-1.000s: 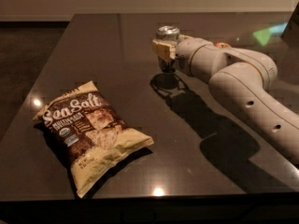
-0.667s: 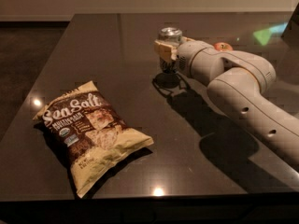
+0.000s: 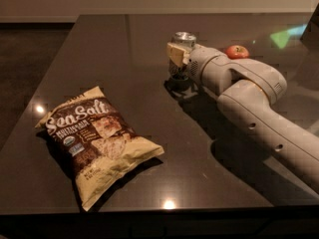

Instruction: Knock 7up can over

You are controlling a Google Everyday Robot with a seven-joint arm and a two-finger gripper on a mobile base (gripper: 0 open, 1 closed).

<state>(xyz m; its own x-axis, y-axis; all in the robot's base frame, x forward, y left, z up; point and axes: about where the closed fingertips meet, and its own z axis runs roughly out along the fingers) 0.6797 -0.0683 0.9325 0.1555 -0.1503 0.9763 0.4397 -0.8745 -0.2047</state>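
Observation:
The 7up can (image 3: pixel 184 38) stands upright on the dark table (image 3: pixel 129 49) at the far middle. Only its silver top and a dark strip of its body show. My gripper (image 3: pixel 176 55) is right at the can's near side, at about mid height, and covers most of the label. The grey arm (image 3: pixel 249 98) reaches in from the lower right. I cannot tell whether the gripper touches the can.
A red apple (image 3: pixel 237 51) sits just behind the arm, right of the can. A Sea Salt chips bag (image 3: pixel 97 138) lies flat at the near left. The table's near edge (image 3: pixel 149 210) runs along the bottom and its left edge slants down the left.
Almost nothing differs. The gripper stays at the can and the can stays upright. The arm has shifted slightly, so the apple shows more.

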